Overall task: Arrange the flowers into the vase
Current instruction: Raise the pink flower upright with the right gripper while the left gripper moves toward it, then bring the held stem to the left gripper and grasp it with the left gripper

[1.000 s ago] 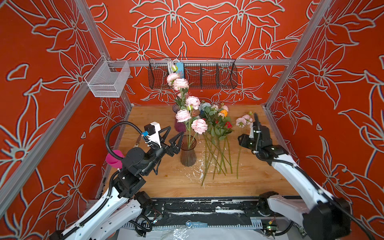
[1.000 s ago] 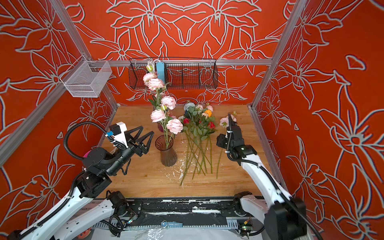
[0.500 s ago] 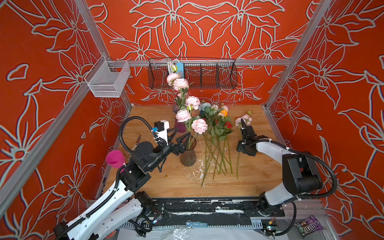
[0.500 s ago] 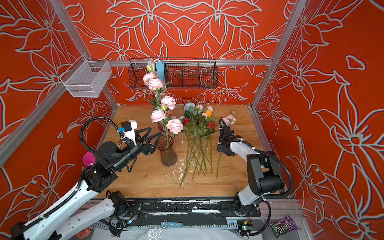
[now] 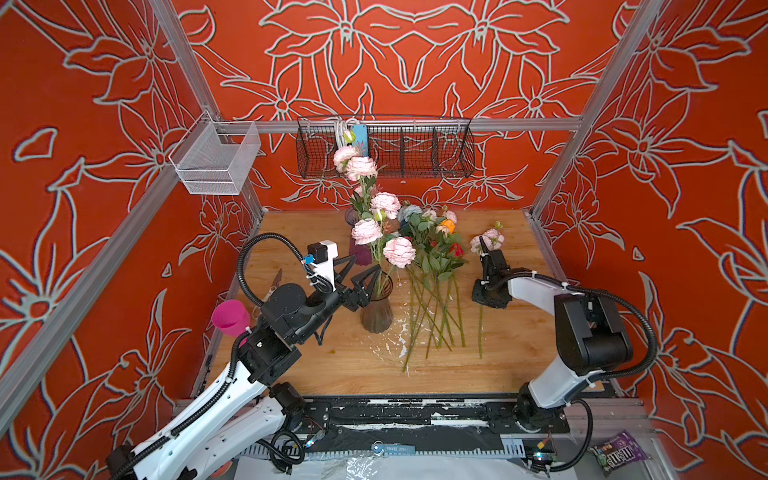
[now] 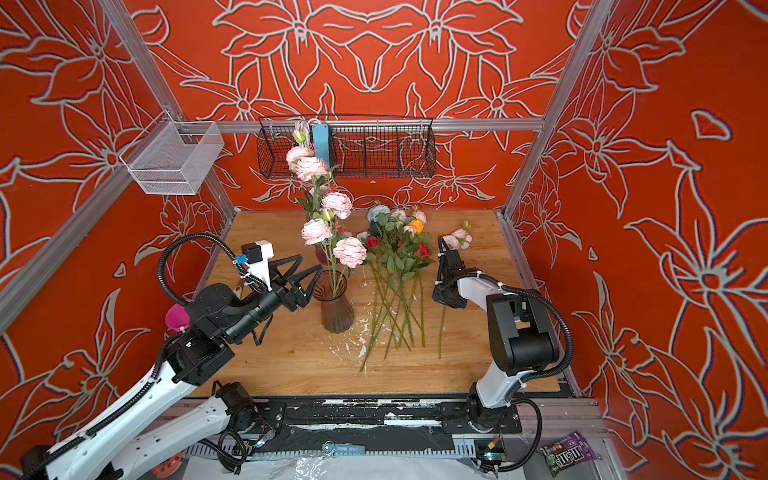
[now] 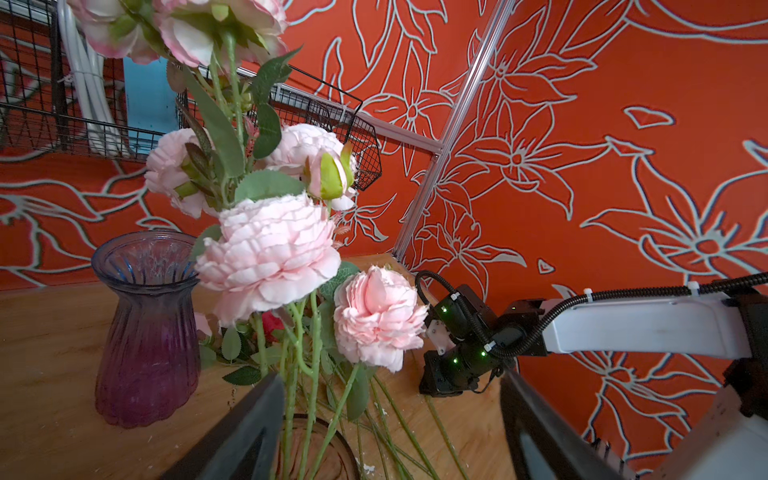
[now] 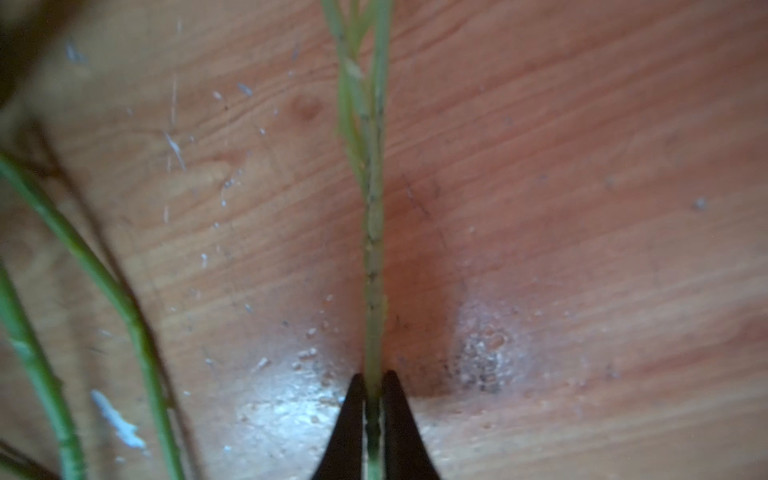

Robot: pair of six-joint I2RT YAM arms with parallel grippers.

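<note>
A smoky glass vase [image 5: 376, 309] [image 6: 334, 309] stands mid-table with several pale pink peonies [image 5: 399, 251] [image 7: 266, 253] in it. My left gripper [image 5: 359, 266] [image 6: 309, 266] [image 7: 390, 399] is open beside the vase's rim [image 7: 332, 436], one finger [image 7: 257, 415] close to the stems. More flowers [image 5: 432, 266] [image 6: 395, 257] lie in a pile right of the vase. Apart from them lies a single pink flower [image 5: 484, 241] [image 6: 457, 240]. My right gripper [image 8: 374, 382] is shut on that flower's green stem [image 8: 374, 249] down at the table; in both top views its wrist [image 5: 490, 286] hides the fingertips.
A purple vase [image 5: 359, 255] [image 7: 145, 332] stands just behind the glass one. A pink cup [image 5: 230, 318] sits at the table's left edge. A black wire basket [image 5: 386, 145] and a white mesh basket [image 5: 216, 162] hang on the walls.
My right gripper came down over the single flower's stem and closed on it. My left gripper moved right, up to the vase's rim, and stayed open.
</note>
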